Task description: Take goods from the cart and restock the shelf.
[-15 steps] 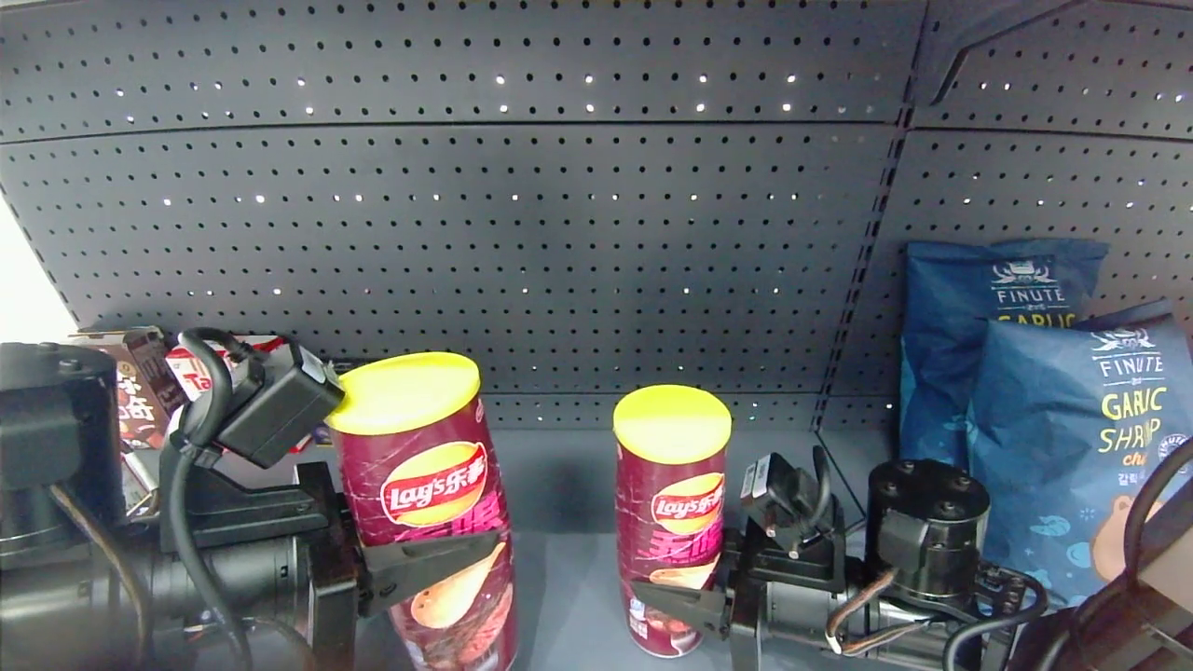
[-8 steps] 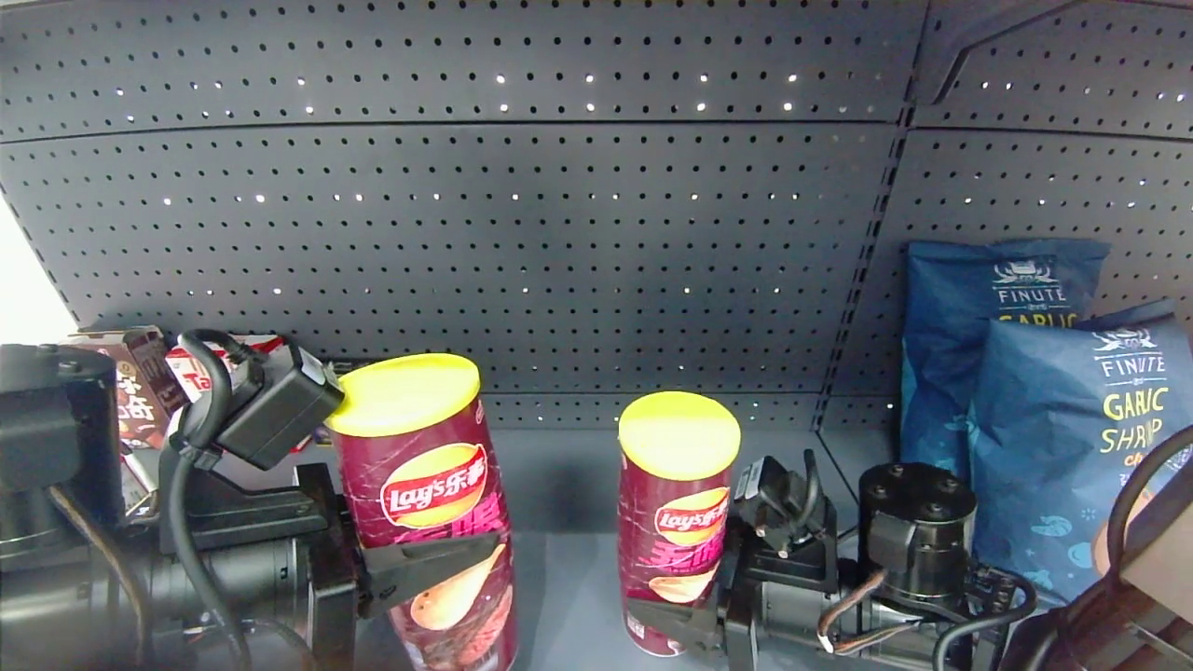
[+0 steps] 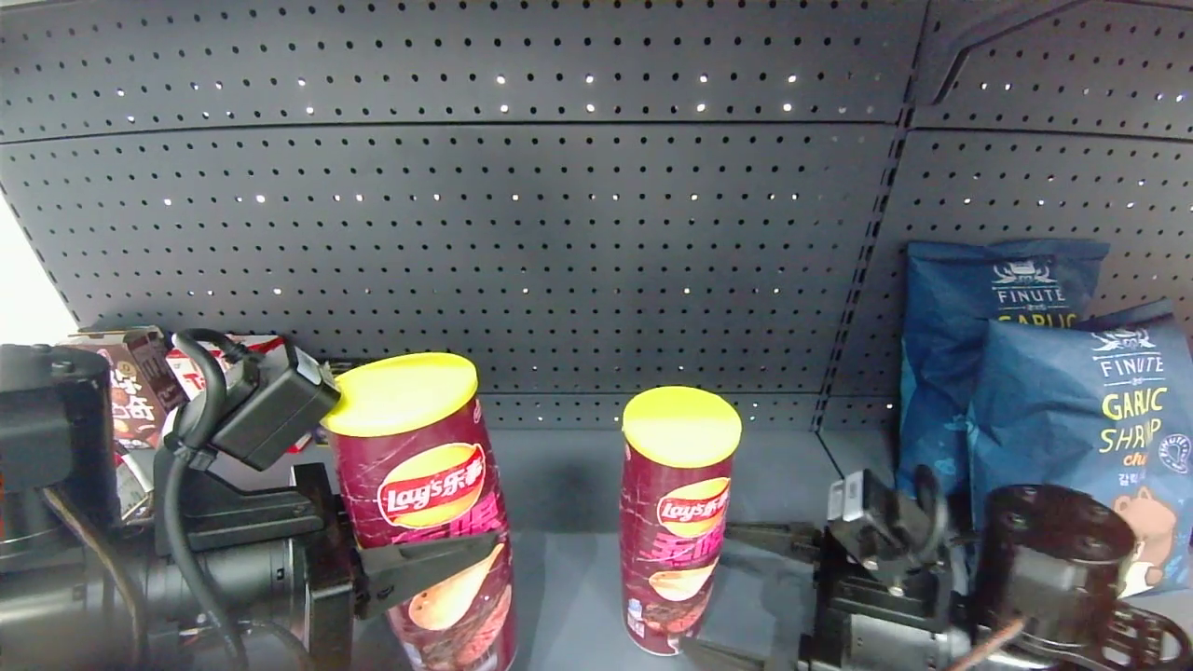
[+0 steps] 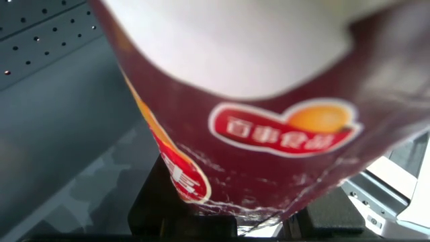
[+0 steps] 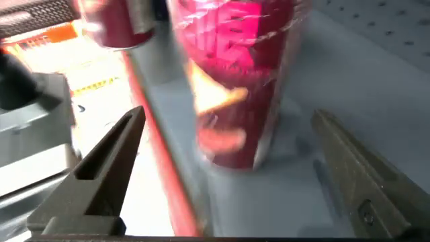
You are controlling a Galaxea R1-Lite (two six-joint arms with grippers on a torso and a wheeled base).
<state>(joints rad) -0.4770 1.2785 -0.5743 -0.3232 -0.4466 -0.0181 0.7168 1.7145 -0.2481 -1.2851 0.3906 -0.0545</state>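
A dark wall full of small holes [image 3: 596,233] stands behind the gray shelf floor [image 3: 569,485]. My left gripper [image 3: 438,564] hugs a red can [image 3: 419,466] with a yellow lid. It leans a little, top toward my left. A second can [image 3: 678,522] stands straight on the shelf to its right, with a gap between them. My right gripper [image 3: 746,596] gapes wide just right of that one, not touching. I think the leaning can goes down in the gap. The cans and blue bags [image 3: 1072,419] carry print, which I leave unread.

The head camera looks forward into the shelf [image 3: 578,522]; the left wrist camera is very near the held can [image 4: 269,128] (right wrist and head share the standing can [image 3: 678,522]).
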